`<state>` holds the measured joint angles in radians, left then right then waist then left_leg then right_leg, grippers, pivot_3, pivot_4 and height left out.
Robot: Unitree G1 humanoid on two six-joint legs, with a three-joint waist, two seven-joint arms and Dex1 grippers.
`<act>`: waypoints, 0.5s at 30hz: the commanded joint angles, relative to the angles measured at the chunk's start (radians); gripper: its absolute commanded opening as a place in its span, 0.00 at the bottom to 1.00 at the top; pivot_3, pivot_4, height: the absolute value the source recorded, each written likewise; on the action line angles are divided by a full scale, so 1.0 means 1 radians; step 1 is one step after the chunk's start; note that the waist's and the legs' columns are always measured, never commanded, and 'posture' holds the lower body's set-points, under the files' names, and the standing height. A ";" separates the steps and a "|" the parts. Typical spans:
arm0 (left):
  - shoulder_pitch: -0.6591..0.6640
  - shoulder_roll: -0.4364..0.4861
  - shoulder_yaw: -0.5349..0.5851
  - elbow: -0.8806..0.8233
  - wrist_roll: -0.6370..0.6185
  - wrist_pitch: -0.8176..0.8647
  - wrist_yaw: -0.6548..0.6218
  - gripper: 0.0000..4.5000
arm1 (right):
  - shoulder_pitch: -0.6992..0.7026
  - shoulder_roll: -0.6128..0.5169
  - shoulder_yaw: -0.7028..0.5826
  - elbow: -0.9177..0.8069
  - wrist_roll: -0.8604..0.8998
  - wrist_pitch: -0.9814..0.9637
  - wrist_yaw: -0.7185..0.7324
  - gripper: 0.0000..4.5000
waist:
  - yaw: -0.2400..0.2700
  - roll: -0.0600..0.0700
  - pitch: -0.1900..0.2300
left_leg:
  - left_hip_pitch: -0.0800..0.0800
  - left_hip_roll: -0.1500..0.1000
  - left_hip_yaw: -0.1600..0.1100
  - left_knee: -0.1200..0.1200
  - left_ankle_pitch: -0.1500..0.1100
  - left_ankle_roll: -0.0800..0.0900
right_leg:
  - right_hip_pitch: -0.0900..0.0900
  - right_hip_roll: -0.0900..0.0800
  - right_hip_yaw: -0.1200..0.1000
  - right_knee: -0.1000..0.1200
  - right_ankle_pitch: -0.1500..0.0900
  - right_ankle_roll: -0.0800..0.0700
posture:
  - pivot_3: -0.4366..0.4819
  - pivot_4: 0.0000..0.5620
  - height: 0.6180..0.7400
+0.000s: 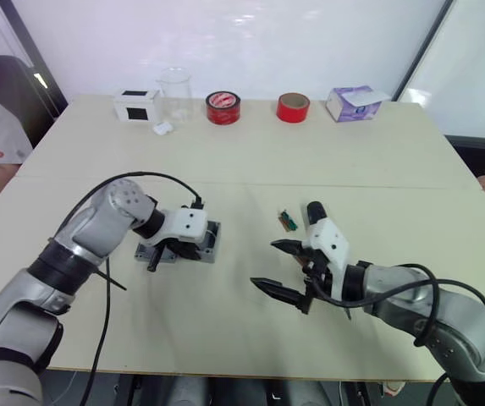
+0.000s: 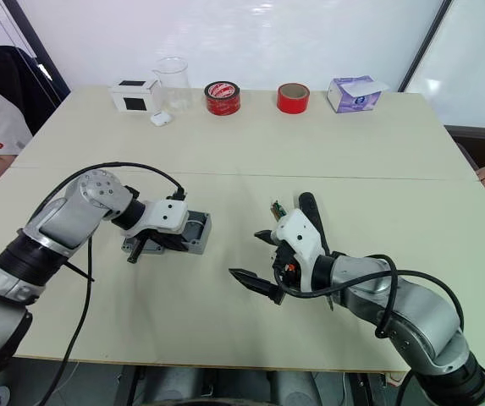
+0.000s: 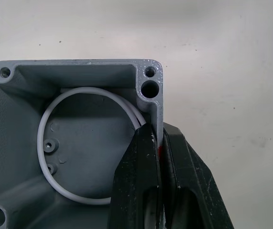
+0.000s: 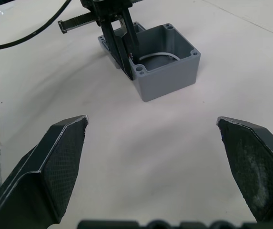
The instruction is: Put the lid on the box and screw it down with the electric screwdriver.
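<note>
Beige table [image 1: 250,169], left gripper [image 3: 161,143] bent inward, pinching wall of the box [image 3: 74,143], gray, open-topped, white wire loop [image 3: 86,143] inside, right gripper [image 4: 155,138] spread wide, hovering near table centre.

A beige table [image 1: 250,161] carries the gray box [image 4: 167,62], two red tape rolls [image 1: 223,107], a purple tissue box [image 1: 352,102]

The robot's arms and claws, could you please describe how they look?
Both arms are silver-grey metal with black joint bands and loose black cables looping alongside. Each wrist carries a white housing. The left claw and right claw each have two black tapered fingers, and the pads are finely cross-hatched.
</note>
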<state>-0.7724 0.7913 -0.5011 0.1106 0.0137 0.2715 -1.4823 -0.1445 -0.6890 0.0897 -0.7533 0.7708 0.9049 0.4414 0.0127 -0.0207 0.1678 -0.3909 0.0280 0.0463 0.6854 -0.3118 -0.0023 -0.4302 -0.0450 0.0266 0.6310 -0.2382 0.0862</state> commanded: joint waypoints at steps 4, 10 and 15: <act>-0.123 -0.060 0.036 0.097 -0.048 -0.210 -0.105 0.01 | 0.047 -0.066 -0.096 -0.067 0.078 0.026 0.058 1.00 | 0.000 0.000 0.000 | -0.001 0.000 0.000 0.001 0.000 0.000 | 0.000 -0.001 0.000 0.000 0.000 0.000 | 0.48 0.27 1.00; -0.252 -0.034 -0.192 0.228 -0.185 -0.437 -0.132 0.01 | 0.060 -0.096 -0.122 -0.081 0.100 0.041 0.061 1.00 | -0.005 0.000 0.000 | 0.000 0.000 0.000 0.001 0.000 0.000 | 0.000 0.000 0.000 0.000 0.000 0.000 | 0.48 0.27 1.00; -0.317 -0.072 -0.338 0.324 -0.248 -0.559 -0.132 0.01 | 0.082 -0.077 -0.142 -0.112 0.111 0.050 0.013 1.00 | -0.004 0.000 0.000 | 0.000 0.000 -0.001 0.001 0.000 0.000 | 0.000 0.000 0.000 0.001 0.000 0.001 | 0.48 0.27 1.00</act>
<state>-1.0430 0.7264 -0.8091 0.4216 -0.1887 -0.2346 -1.6112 -0.0716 -0.7719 -0.0213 -0.8154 0.8593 0.9550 0.4736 0.0084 -0.0207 0.1677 -0.3911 0.0279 0.0453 0.6861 -0.3119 -0.0021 -0.4301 -0.0447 0.0264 0.6316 -0.2378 0.0869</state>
